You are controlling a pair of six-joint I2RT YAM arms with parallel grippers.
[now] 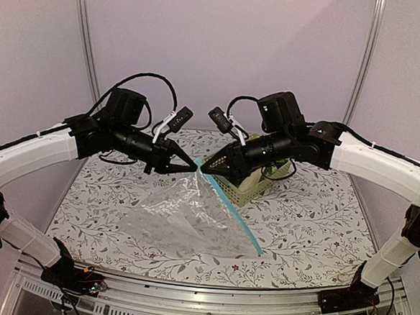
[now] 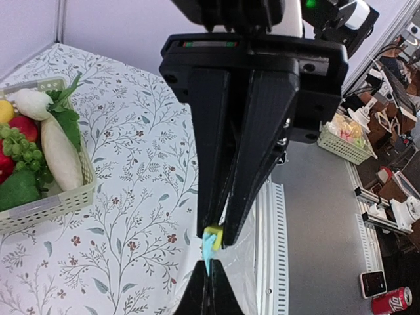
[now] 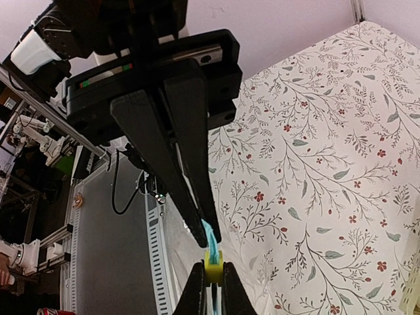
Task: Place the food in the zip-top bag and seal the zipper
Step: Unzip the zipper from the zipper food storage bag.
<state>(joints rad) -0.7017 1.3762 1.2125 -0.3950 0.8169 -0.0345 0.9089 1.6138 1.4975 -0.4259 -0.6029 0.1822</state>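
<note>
The see-through zip-top bag (image 1: 184, 217) hangs by one corner between my two grippers above the middle of the table, its lower part resting on the cloth. Its light-blue zipper (image 1: 238, 221) slants down to the right. My left gripper (image 2: 209, 264) is shut on the end of that blue strip (image 2: 209, 252). My right gripper (image 3: 213, 264), tip to tip with it, is shut on the yellow slider (image 3: 213, 260). The food stays in the pale green basket (image 2: 46, 207): a white radish (image 2: 59, 147), red pieces (image 2: 23, 125), green grapes (image 2: 20, 147), something yellow (image 2: 5, 111).
The basket (image 1: 254, 189) stands at the back right of the flowered cloth, right behind my right arm. A metal rail (image 1: 206, 312) runs along the table's near edge. Off the table lie another basket (image 2: 344, 141) and a red can (image 2: 390, 302).
</note>
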